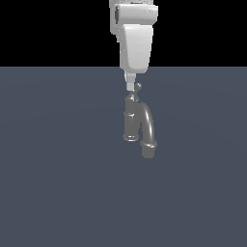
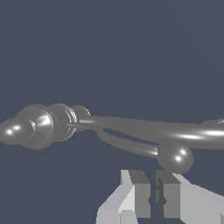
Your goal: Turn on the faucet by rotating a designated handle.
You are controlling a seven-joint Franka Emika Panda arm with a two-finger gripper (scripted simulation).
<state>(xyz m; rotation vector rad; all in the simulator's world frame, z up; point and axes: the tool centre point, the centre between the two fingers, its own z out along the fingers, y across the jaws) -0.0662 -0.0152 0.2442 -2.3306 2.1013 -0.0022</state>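
gripper [image 2: 152,194] beside the faucet [image 1: 131,120]
jaws nearly closed on nothing, just beside the handle [image 2: 175,156] ball tip.

Simulated scene, flat grey floor [image 1: 58,193], black void, lone faucet [image 1: 137,123]

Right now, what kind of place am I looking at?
Likely a simulated test scene, not a real room: a lone grey faucet stands on a flat featureless floor against black emptiness, with a plain white end effector beside its handle.

arm [image 1: 135,34] cut off above, handle [image 1: 138,89] mostly hidden behind faucet [image 1: 137,123], spout end cropped in wrist view
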